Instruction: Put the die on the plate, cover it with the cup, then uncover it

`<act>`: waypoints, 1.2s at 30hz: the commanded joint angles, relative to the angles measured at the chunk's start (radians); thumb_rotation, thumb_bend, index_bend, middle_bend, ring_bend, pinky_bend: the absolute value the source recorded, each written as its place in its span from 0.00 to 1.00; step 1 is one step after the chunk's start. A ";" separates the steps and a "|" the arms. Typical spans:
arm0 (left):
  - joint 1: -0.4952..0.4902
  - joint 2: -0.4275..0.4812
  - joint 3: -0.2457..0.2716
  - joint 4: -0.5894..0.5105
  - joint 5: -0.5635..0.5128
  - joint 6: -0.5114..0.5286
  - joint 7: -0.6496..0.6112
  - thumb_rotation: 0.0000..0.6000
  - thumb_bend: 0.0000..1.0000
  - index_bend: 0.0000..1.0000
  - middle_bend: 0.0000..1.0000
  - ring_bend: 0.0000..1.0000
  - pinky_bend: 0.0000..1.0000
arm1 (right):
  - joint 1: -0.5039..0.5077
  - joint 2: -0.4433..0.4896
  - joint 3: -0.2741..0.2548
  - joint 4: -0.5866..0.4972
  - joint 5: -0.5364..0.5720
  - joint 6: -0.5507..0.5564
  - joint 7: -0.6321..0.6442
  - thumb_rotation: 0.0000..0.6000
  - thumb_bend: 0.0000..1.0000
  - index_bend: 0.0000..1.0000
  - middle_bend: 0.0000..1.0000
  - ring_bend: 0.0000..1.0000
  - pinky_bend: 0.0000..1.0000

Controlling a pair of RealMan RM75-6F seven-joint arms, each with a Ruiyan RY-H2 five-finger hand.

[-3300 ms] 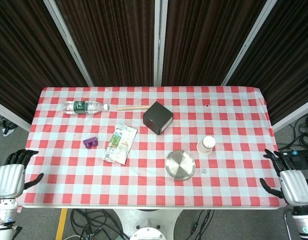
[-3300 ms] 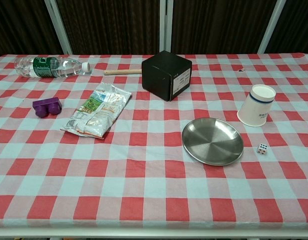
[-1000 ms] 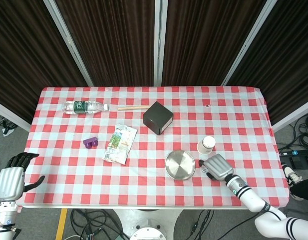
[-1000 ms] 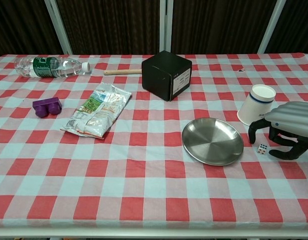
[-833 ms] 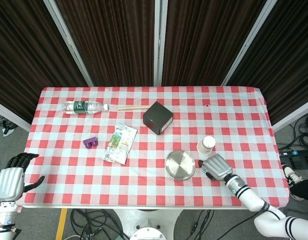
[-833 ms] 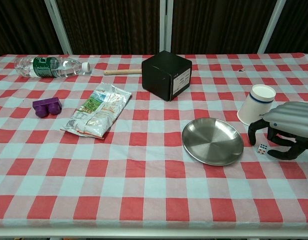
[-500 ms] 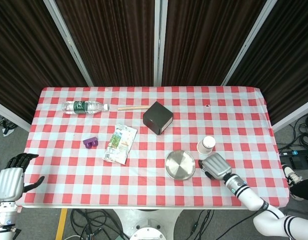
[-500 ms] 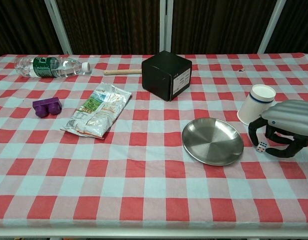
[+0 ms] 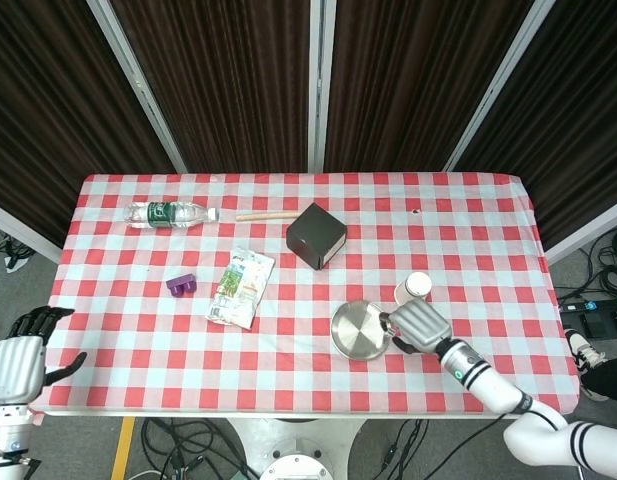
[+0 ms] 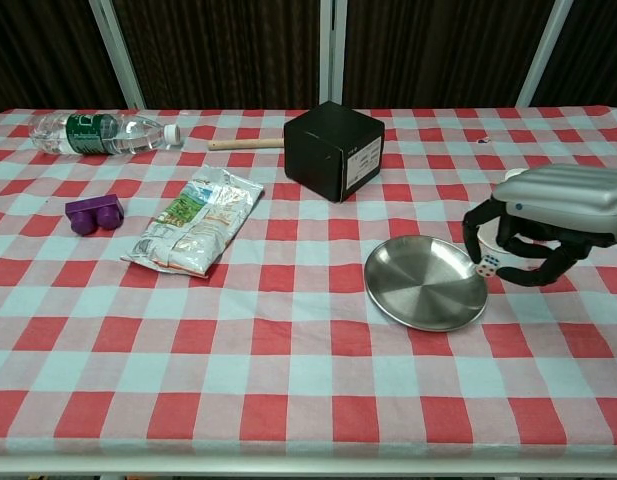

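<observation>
The left hand [image 9: 16,368] is staying low at the near left corner, off the table [image 10: 288,400], with its fingers spread and nothing in it. It is not helping right now.

On the other side, the right hand [image 10: 548,215] is pinching the die [image 10: 488,263] between its fingertips. A moment ago the die was sitting on the cloth beside the plate [image 10: 413,300], with the hand bent over it. Now the die is lifted up off the cloth, and the hand is carrying it over toward the plate. The die is hanging just above the plate's right rim, not yet touching it as far as I can tell. So the picking up part is done, and the putting down part is starting. It looks like the hand needs to go a little more to the left so the die lands inside the plate and does not roll off the edge.

The cup [image 9: 419,286] is standing just behind the hand, still upside down and mostly hidden in the chest view. It is waiting for its turn to go over the die.

Farther back, the snack bag [image 10: 193,220] and the purple block [image 10: 93,212] are lying on the left. Behind those are the black box [image 10: 338,150], the wooden stick [image 10: 243,143] and the water bottle [image 10: 98,132] on its side. None of these are moving.
</observation>
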 commanded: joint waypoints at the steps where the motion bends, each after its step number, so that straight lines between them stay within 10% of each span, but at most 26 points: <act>1: 0.004 0.001 0.000 0.001 -0.003 0.002 -0.005 1.00 0.17 0.27 0.25 0.17 0.21 | 0.046 -0.065 0.021 0.038 0.036 -0.056 -0.047 1.00 0.33 0.55 0.85 0.90 1.00; 7: 0.010 0.000 0.005 0.008 -0.008 -0.006 -0.025 1.00 0.17 0.27 0.25 0.17 0.21 | 0.071 -0.126 0.031 0.079 0.085 -0.079 -0.107 1.00 0.33 0.50 0.85 0.90 1.00; 16: 0.009 -0.001 0.002 0.014 -0.003 -0.005 -0.032 1.00 0.17 0.27 0.25 0.17 0.21 | 0.041 -0.064 0.018 -0.004 0.113 -0.018 -0.151 1.00 0.24 0.10 0.84 0.87 1.00; 21: 0.007 0.005 0.000 0.008 0.005 -0.001 -0.028 1.00 0.17 0.27 0.25 0.17 0.21 | -0.011 0.004 0.038 -0.076 0.101 0.112 -0.127 1.00 0.15 0.04 0.64 0.68 0.97; 27: 0.002 0.012 0.000 -0.005 0.008 -0.006 -0.019 1.00 0.17 0.27 0.25 0.17 0.21 | -0.074 0.079 0.089 -0.075 0.120 0.251 -0.054 1.00 0.13 0.09 0.30 0.22 0.48; 36: -0.010 0.021 -0.001 -0.029 0.011 -0.024 0.009 1.00 0.17 0.27 0.25 0.17 0.21 | -0.055 0.149 0.098 -0.025 0.296 0.111 -0.095 1.00 0.12 0.10 0.16 0.03 0.22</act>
